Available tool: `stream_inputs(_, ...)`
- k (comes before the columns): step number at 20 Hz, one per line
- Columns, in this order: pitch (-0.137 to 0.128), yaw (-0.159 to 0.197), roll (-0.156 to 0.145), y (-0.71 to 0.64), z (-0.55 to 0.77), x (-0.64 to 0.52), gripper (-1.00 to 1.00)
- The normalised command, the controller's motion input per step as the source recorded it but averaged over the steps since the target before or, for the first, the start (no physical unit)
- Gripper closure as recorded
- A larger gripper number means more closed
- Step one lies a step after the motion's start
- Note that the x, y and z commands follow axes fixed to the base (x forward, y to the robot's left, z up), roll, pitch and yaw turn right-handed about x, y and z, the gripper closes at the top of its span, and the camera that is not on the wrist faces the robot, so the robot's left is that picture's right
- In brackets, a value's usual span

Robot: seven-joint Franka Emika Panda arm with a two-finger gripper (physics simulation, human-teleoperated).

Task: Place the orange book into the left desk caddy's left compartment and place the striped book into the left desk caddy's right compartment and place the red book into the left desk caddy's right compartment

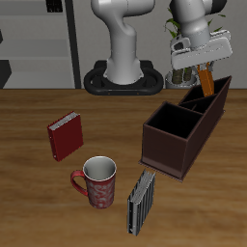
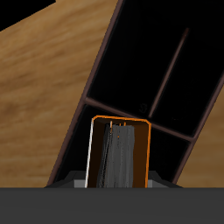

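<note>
- My pincer [image 1: 204, 69] is clamped on the orange book [image 1: 205, 79], holding it over the caddy's [image 1: 183, 130] far, taller end.
- The orange book hangs roughly upright; its lower end dips toward the left compartment [image 1: 214, 98]. Can't tell whether it touches the divider.
- In the wrist view the orange book [image 2: 119, 156] shows edge-on between my fingers, with the caddy's dark sections [image 2: 149, 61] beneath.
- The right compartment [image 1: 172, 121] is the big square section at the caddy's near end.
- The red book [image 1: 66, 136] stands on edge on the counter [image 1: 39, 203], at about 9 o'clock from the caddy, well apart.
- The striped book [image 1: 141, 202] stands on edge, tilted, at about 7 o'clock from the caddy, near the front edge.
- A mug [image 1: 96, 181] sits just beside the striped book, at 5 o'clock from the red book.
</note>
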Motion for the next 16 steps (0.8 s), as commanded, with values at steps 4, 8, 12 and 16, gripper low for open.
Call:
stream_inputs(4,0.066,0.002,0.014,0.06,-0.13,-0.04,1.00)
stream_inputs(8,0.090,-0.013,0.022,0.07,-0.15,0.00,1.00)
stream_inputs(12,0.084,-0.027,0.025,0.04,-0.08,0.03,1.00)
stream_inputs(16,0.062,-0.002,0.068,0.04,-0.05,-0.03,-1.00)
